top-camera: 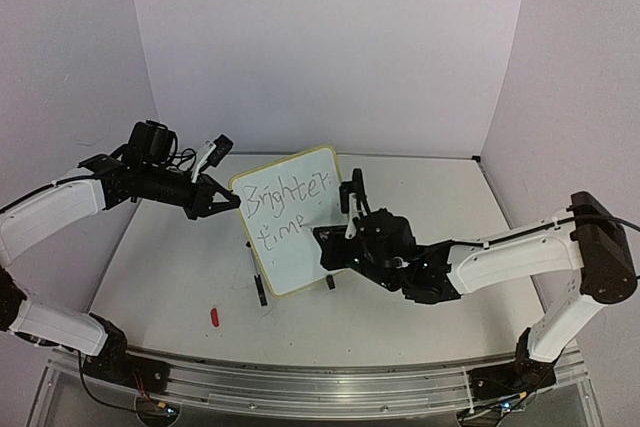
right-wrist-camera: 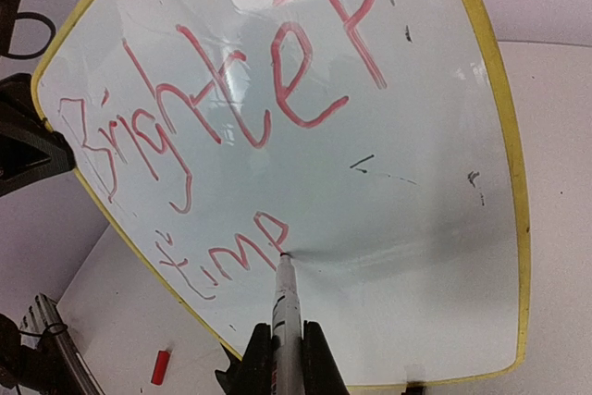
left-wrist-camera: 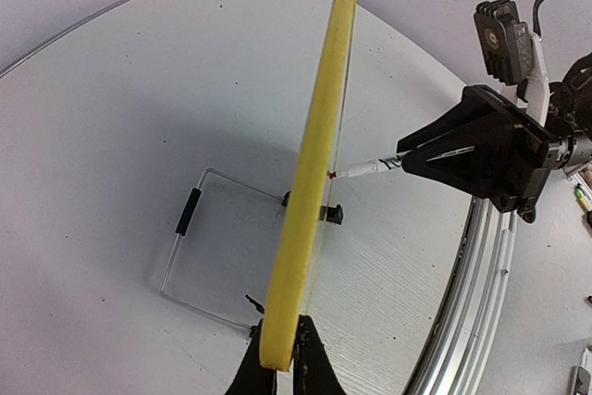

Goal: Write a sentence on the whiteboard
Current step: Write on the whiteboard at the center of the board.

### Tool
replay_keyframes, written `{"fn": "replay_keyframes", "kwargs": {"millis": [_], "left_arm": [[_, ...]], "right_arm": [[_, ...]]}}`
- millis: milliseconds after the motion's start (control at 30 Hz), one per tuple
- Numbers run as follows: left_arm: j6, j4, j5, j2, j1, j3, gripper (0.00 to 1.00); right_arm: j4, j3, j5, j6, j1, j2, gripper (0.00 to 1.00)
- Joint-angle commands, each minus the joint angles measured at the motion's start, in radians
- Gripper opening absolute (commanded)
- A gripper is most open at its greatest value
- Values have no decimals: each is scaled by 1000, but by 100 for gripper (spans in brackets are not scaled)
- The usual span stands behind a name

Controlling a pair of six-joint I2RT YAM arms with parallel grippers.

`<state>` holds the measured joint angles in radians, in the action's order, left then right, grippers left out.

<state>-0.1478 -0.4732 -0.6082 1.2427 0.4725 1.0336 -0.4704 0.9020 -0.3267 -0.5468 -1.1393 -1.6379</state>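
The whiteboard (top-camera: pixel 303 257), white with a thin yellow rim, stands tilted at mid-table. Its writing (top-camera: pixel 287 195) is in red marker and reads "Brighter" with "time" below it, clear in the right wrist view (right-wrist-camera: pixel 231 99). My left gripper (top-camera: pixel 224 203) is shut on the board's left rim (left-wrist-camera: pixel 314 145), its jaws (left-wrist-camera: pixel 280 372) pinching the yellow edge. My right gripper (top-camera: pixel 332 247) is shut on a white marker (right-wrist-camera: pixel 286 307), whose tip touches the board (right-wrist-camera: pixel 425 265) at the end of "time". The marker also shows in the left wrist view (left-wrist-camera: pixel 370 167).
A red marker cap (top-camera: pixel 216 317) lies on the table near the front left, also seen from the right wrist (right-wrist-camera: pixel 160 367). The board's wire stand (left-wrist-camera: pixel 185 256) and black feet (top-camera: pixel 259 292) rest on the table. A metal rail (top-camera: pixel 320 377) runs along the front edge.
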Motion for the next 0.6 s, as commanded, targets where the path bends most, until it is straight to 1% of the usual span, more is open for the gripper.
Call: {"fn": "replay_keyframes", "kwargs": {"millis": [0, 333, 567], "left_arm": [[-43, -66, 90, 6, 5, -20, 0], [-42, -66, 91, 5, 5, -20, 0], [-43, -66, 90, 7, 5, -20, 0]], "right_arm": [[17, 0, -22, -15, 6, -15, 0], [33, -3, -75, -2, 5, 20, 0], [25, -6, -69, 12, 5, 39, 0]]}}
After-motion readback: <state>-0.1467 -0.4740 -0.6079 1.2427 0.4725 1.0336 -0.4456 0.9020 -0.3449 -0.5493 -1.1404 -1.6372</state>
